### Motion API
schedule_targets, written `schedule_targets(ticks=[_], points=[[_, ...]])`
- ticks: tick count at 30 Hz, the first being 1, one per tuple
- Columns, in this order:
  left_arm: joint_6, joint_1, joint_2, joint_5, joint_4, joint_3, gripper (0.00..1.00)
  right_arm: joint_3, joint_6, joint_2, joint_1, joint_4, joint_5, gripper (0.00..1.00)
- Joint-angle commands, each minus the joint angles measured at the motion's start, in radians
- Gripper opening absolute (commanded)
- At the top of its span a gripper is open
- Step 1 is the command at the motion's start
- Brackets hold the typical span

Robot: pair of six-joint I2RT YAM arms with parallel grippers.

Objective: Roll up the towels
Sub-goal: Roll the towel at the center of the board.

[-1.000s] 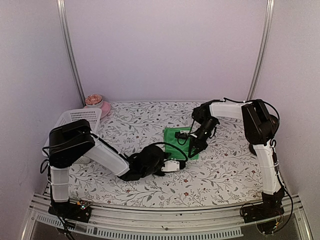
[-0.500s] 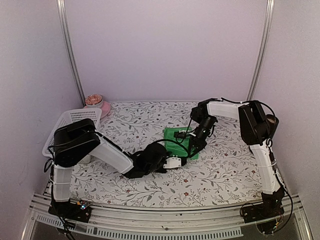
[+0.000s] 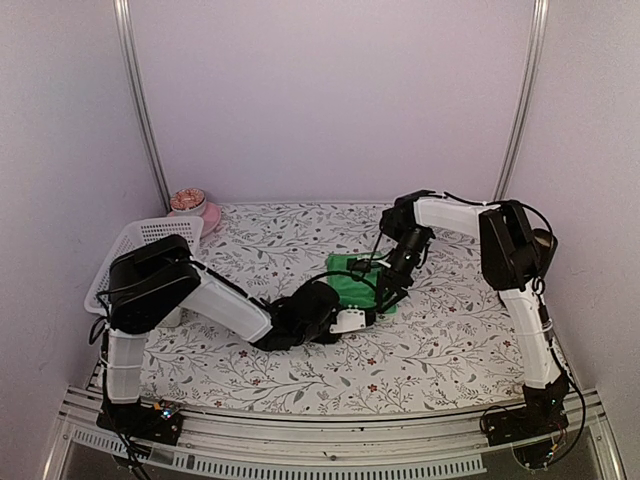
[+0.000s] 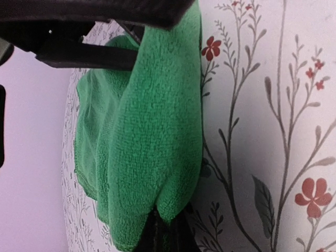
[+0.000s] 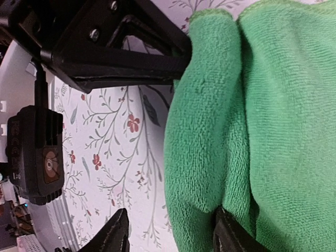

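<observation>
- Pinching the near edge of the green towel [image 3: 346, 269], the left end effector [image 4: 160, 239] has its fingers nearly together, with cloth lapping over their tips.
- Right end effector [image 5: 173, 236] stands partly open and straddles the curled fold. One fingertip [image 5: 230, 240] is tucked against the cloth, and the other sits clear of it above the desk [image 3: 450, 340].
- Green towel lies just toward 3 o'clock of the desk's centre.
- From overhead, the fold's long axis runs roughly 9 to 3 o'clock, and the flat part lies toward 12.
</observation>
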Motion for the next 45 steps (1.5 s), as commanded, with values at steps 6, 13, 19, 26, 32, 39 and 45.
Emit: schedule_targets(ticks=[6, 13, 19, 26, 32, 39, 45], points=[[-0.182, 0.062, 0.018, 0.141, -0.332, 0.046, 0.0, -0.267, -0.05, -0.356, -0.099, 0.4, 0.115, 0.69], [-0.281, 0.115, -0.008, 0.321, -0.507, 0.147, 0.0, -0.696, -0.195, -0.685, -0.114, 0.796, 0.111, 0.79], [-0.344, 0.168, 0.01, 0.514, -0.674, 0.256, 0.0, -1.001, -0.385, -0.876, -0.088, 1.047, 0.048, 0.81], [-0.382, 0.216, 0.069, 0.66, -0.832, 0.387, 0.0, -1.222, -0.434, -0.914, 0.038, 1.344, 0.181, 0.81], [-0.396, 0.238, 0.097, 0.72, -0.895, 0.451, 0.0, -1.272, -0.381, -0.871, 0.104, 1.526, 0.296, 0.79], [-0.396, 0.247, 0.118, 0.754, -0.923, 0.48, 0.0, -1.253, -0.355, -0.776, 0.115, 1.571, 0.376, 0.76], [-0.398, 0.251, 0.147, 0.769, -0.956, 0.516, 0.0, -1.27, -0.344, -0.801, 0.117, 1.595, 0.342, 0.73]])
